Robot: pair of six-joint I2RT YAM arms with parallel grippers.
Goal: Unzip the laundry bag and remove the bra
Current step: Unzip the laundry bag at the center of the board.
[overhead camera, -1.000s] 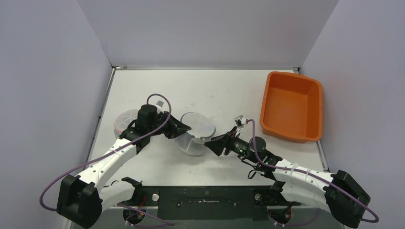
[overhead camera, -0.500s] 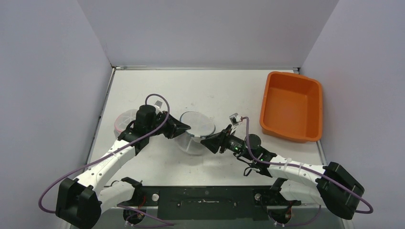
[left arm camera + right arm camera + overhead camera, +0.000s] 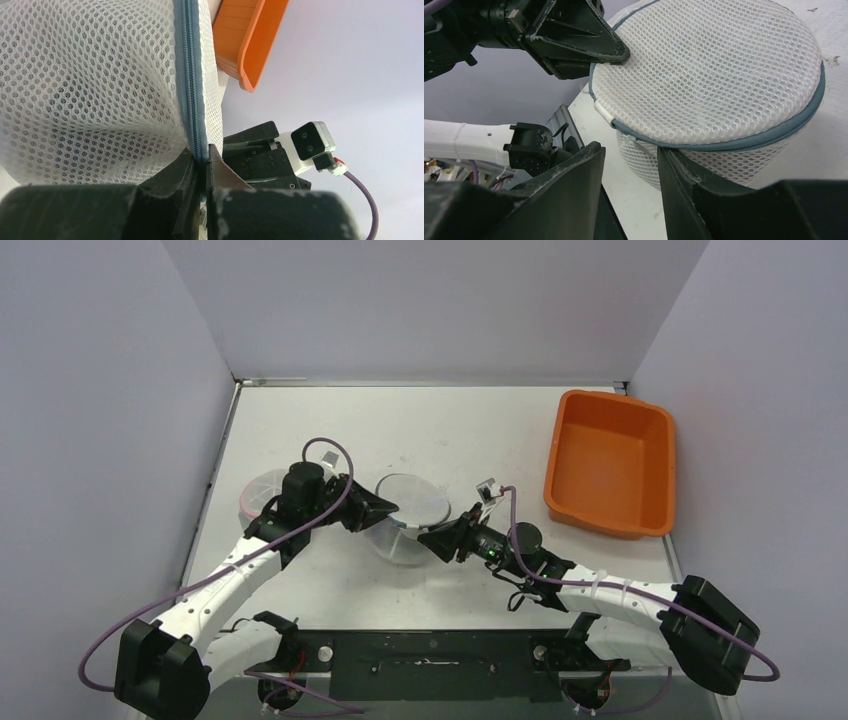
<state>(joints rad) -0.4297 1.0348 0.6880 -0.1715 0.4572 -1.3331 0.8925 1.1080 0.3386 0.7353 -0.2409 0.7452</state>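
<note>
Mesh laundry bag (image 3: 412, 502), centre frame on the worktop (image 3: 450, 430): left end effector (image 3: 394, 508) clenched on its grey zipper (image 3: 190, 75), right end effector (image 3: 426, 537) with jaws parted at the bag's lower-right edge.

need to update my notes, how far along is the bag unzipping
Done: the left gripper is clamped on the mesh laundry bag at its zipper. In hand: the right gripper, jaws apart, sits at the zipper opposite. Left: the zipper looks closed, so unzipping and bra removal remain.

no text, label or number can be read anywhere.
</note>
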